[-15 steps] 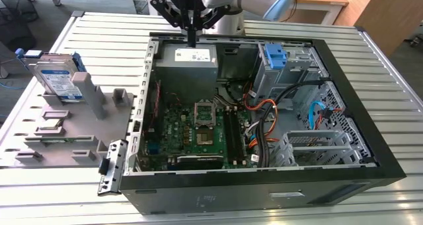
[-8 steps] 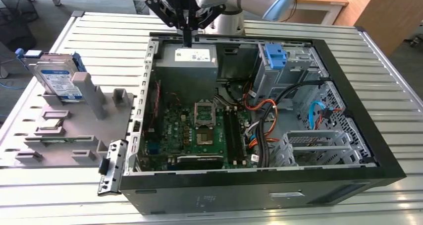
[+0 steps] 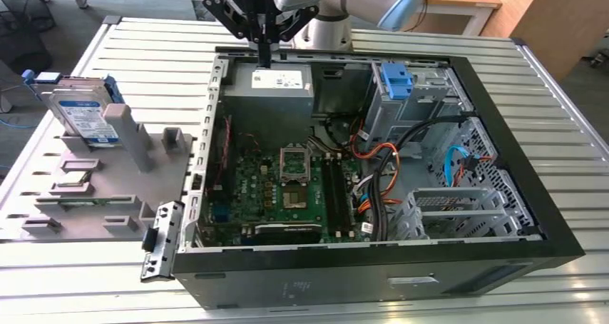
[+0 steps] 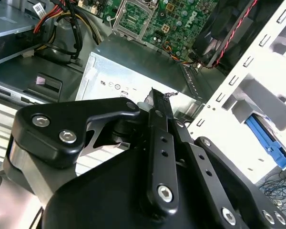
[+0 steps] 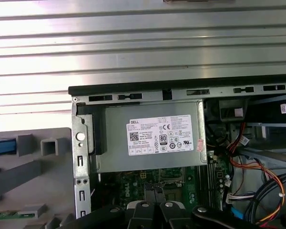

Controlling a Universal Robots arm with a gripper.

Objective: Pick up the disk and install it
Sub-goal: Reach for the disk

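One disk on edge, long axis upright

The blue-plastic-framed silver metal disk sits in a matt grey plastic stand on a ribbed metal table.

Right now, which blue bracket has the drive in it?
The disk, standing on the grey fixture outside the case, at the exterior view's left. The bracket in the case bay shows no labelled drive.

Stand hides disk bottom edge.
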